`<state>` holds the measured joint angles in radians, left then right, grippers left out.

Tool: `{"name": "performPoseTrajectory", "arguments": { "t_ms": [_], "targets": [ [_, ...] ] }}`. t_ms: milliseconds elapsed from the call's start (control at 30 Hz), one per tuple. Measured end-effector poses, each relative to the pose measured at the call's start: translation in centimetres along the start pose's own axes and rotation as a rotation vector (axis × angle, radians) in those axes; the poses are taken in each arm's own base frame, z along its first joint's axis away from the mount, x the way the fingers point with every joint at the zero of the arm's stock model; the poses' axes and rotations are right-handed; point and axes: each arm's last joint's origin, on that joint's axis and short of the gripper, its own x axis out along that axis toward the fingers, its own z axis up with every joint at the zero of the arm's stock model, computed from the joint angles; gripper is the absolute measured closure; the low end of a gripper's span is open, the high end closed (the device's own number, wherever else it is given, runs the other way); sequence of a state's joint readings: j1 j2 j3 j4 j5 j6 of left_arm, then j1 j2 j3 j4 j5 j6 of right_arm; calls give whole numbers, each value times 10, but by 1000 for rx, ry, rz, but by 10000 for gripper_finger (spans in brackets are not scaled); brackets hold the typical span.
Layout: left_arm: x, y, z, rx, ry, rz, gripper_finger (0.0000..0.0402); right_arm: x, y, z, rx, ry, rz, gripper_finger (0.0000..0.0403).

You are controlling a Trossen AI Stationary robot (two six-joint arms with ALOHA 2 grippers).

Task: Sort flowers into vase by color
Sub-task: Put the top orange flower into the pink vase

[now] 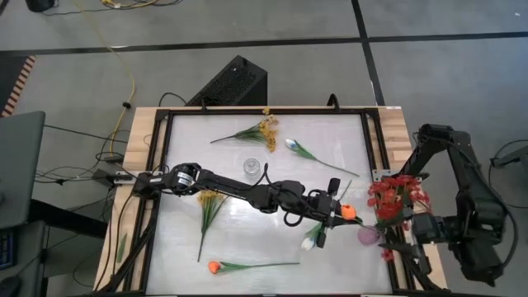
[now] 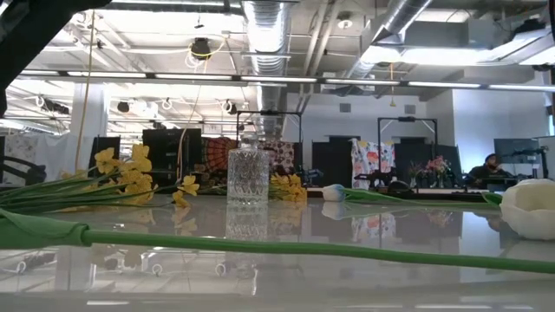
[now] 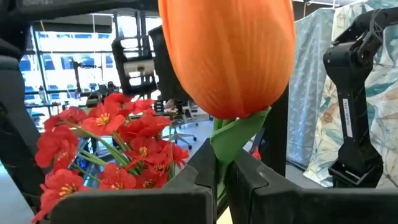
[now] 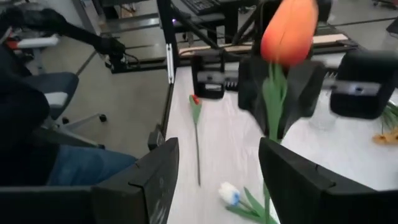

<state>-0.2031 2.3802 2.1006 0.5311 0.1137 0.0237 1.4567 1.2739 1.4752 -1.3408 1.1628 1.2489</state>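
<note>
My left gripper (image 1: 337, 213) reaches from the table's left to near its right edge. It is shut on an orange tulip (image 3: 230, 56), which stands bud up. My right gripper (image 4: 217, 146) hovers open by the right edge, facing the tulip; the tulip's stem (image 4: 268, 124) hangs in front of it, untouched. A bunch of red flowers (image 1: 396, 196) stands at the right edge. On the table lie a white tulip (image 1: 309, 242), a second orange tulip (image 1: 214, 266), another white tulip (image 1: 290, 144) and two yellow sprays (image 1: 266, 128) (image 1: 210, 202). A glass vase (image 1: 251, 167) stands mid-table. My left gripper pinches the orange tulip's green stem (image 3: 221, 155) just under the bud between its two fingers. The fingers come about level from the table's left and lie across the stem. The bud stands upright above them, the stem hangs down below, and the bud is well clear of the table.
A raised black frame (image 1: 375, 148) borders the white tabletop. A small pink object (image 1: 367, 236) sits below the red flowers. In the low view a long green stem (image 2: 260, 247) lies across the foreground. A seated person's leg (image 4: 74, 168) shows beyond the table's edge.
</note>
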Motion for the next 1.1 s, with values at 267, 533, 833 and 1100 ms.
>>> {"name": "performPoseTrajectory", "arguments": {
  "t_ms": [267,533,833,1100],
  "targets": [
    [0,-3,0,-28,2,-5,401,-15,-22,39,57,-50,-40,155],
    [1,-7,0,-29,3,5,401,-14,-76,86,180,-181,-208,158],
    [2,-18,0,-33,4,-10,401,-24,-170,93,478,-138,-529,235],
    [2,-23,-1,-27,22,5,401,-6,-197,43,658,167,-702,347]
  ]
}}
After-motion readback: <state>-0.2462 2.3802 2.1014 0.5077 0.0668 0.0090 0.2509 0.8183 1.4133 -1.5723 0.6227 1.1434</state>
